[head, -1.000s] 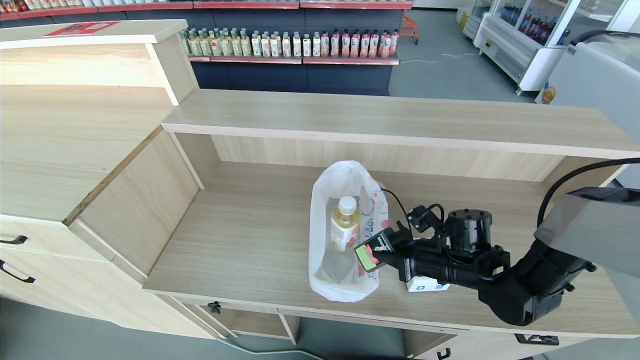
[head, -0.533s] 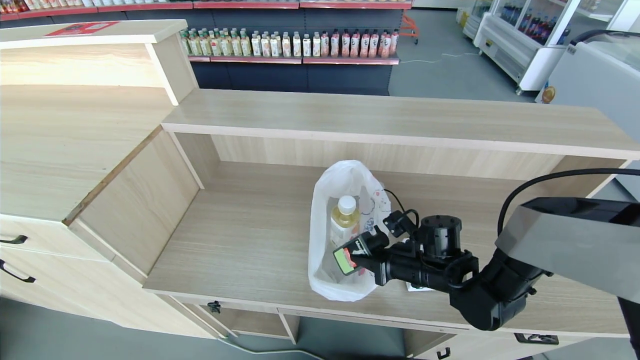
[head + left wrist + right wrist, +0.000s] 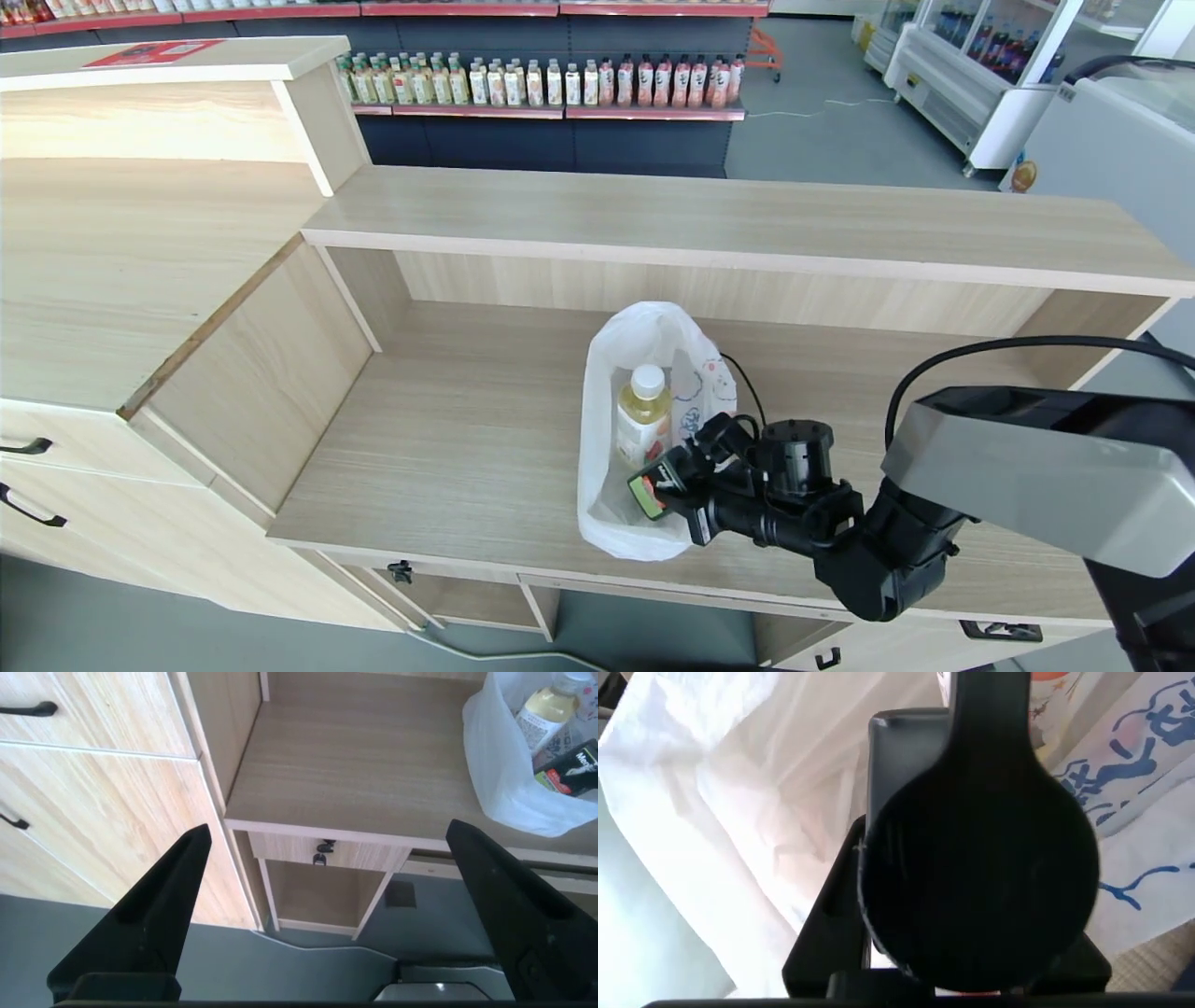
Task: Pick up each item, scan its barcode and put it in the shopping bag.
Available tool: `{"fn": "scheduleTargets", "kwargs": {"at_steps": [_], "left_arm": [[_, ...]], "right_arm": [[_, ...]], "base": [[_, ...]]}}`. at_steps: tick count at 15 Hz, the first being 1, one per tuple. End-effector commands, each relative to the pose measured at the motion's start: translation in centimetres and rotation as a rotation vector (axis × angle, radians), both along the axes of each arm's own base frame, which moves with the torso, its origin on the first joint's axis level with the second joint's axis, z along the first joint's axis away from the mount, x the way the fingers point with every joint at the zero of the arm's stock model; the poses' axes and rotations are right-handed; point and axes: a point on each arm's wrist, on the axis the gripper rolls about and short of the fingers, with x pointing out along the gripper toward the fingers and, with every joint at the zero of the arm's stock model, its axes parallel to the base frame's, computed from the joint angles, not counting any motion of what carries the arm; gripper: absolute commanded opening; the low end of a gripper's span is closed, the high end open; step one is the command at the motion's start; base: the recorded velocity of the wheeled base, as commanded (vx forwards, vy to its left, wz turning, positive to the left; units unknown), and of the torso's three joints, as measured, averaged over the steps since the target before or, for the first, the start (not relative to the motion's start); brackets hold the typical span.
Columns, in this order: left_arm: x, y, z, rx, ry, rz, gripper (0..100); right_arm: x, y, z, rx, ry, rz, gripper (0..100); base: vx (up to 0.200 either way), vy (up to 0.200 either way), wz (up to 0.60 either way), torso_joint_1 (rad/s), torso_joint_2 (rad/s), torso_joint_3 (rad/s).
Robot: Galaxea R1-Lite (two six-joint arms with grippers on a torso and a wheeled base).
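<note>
Partly inside crinkly plastic bag [image 3: 598, 446]: rectangular dark carton [image 3: 651, 488]

Fig. — layout ref. shopping bag [image 3: 597, 439]. Bag sits on counter [image 3: 448, 448], nr. its front edge. Bottle [image 3: 642, 415] in bag, toward rear. Small box [image 3: 647, 495] in bag's mouth, just before bottle, clamped in right gripper [image 3: 667, 485], which comes in from bag's right. Upper ledge [image 3: 728, 219] behind & above bag. Drawer unit [image 3: 75, 467] well left of bag. Left gripper [image 3: 329, 829], fingers apart, before counter's front edge, left of & higher than bag. Store shelf [image 3: 541, 89] far behind bag; chiller cabinets [image 3: 980, 65] far behind, to right.
</note>
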Motion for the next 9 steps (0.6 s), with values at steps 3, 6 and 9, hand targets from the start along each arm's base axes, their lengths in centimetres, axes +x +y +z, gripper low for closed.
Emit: {"fn": "scheduleTargets", "kwargs": {"at_steps": [3, 6, 9], "left_arm": [[0.00, 0.00, 0.00, 0.000, 0.000, 0.000, 100], [0.00, 0.00, 0.00, 0.000, 0.000, 0.000, 100], [0.00, 0.00, 0.00, 0.000, 0.000, 0.000, 100]], "right_arm": [[0.28, 0.29, -0.57, 0.013, -0.026, 0.002, 0], [-0.07, 0.27, -0.75, 0.019, -0.030, 0.016, 100], [-0.36, 0.16, -0.22, 0.047, -0.026, 0.054, 100]], "base": [[0.000, 0.000, 0.00, 0.000, 0.00, 0.000], [0.000, 0.000, 0.00, 0.000, 0.00, 0.000], [0.000, 0.000, 0.00, 0.000, 0.00, 0.000]]}}
